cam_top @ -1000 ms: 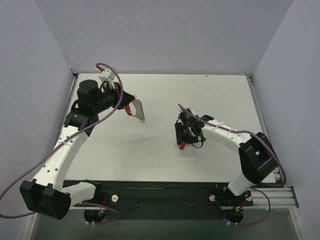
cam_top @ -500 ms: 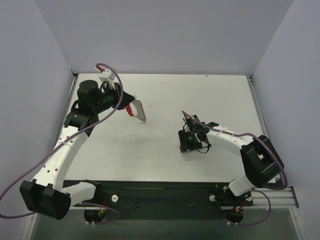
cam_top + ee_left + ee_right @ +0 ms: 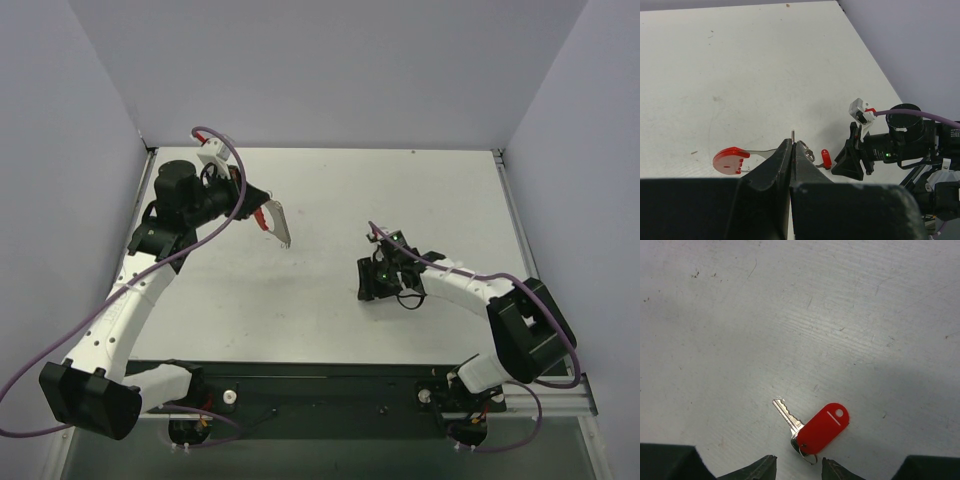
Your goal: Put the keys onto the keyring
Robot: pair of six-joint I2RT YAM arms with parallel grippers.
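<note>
A silver key (image 3: 788,416) with a red oval tag (image 3: 823,428) and a small ring at its head lies flat on the white table (image 3: 790,315). My right gripper (image 3: 799,469) is open, its tips on either side of that ring, nothing between them. In the top view the right gripper (image 3: 370,284) hides the key. The left wrist view shows the tag (image 3: 826,158) beside it. My left gripper (image 3: 791,142) is shut on the keyring (image 3: 731,160), a red foot-shaped piece on a silver strip, held above the table at the back left (image 3: 278,224).
Grey walls enclose the table on three sides (image 3: 100,150). The black rail with both arm bases runs along the near edge (image 3: 330,385). A purple cable loops from the right arm (image 3: 470,268).
The right gripper has moved nearer and lower over the key, now covering its red tag in the top view, and its jaws have narrowed slightly. The left arm has held still.
</note>
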